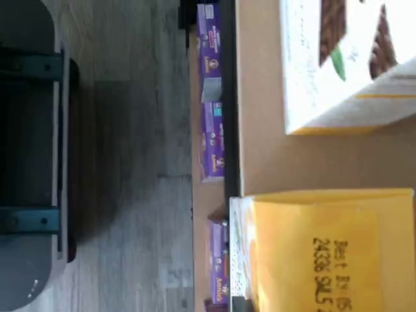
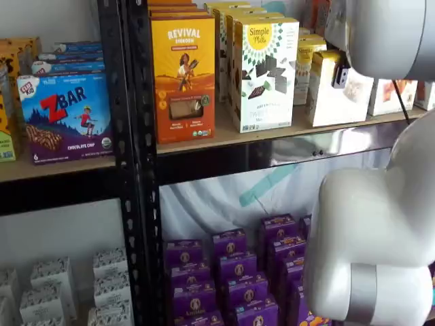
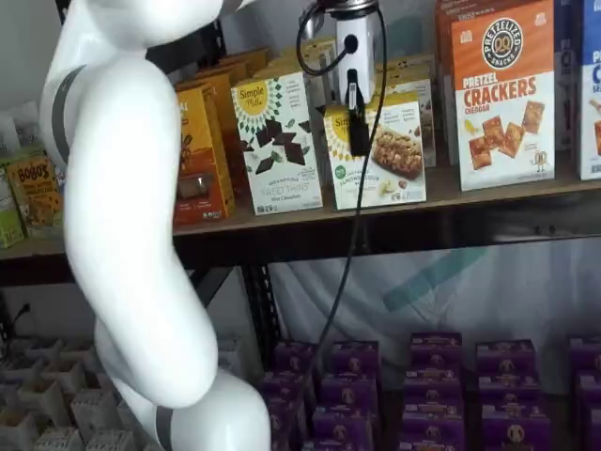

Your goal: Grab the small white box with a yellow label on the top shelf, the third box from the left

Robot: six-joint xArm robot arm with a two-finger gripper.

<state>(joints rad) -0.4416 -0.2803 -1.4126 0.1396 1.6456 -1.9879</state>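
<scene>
We read "REVIVAL" on the yellow-orange box [image 2: 183, 75] and "Simple Mills" in the round yellow logo of the tall white box [image 2: 265, 71]; in a shelf view that same box [image 3: 277, 141] also carried "SWEET THINS". The blue box [image 2: 66, 117] said "ZBAR" with "CHOCOLATE CHIP" beneath. The orange-and-white carton [image 3: 502, 94] bore "PRETZELIZED" in a round badge, then "PRETZEL CRACKERS CHEDDAR". A yellow-orange box [image 3: 33, 193] showed "BOBO'S". In the wrist view, the yellow box top [image 1: 325, 250] was stamped "Best By" and "24336 SAL5". Print on the small white box [image 3: 385, 155] was too small to read.
</scene>
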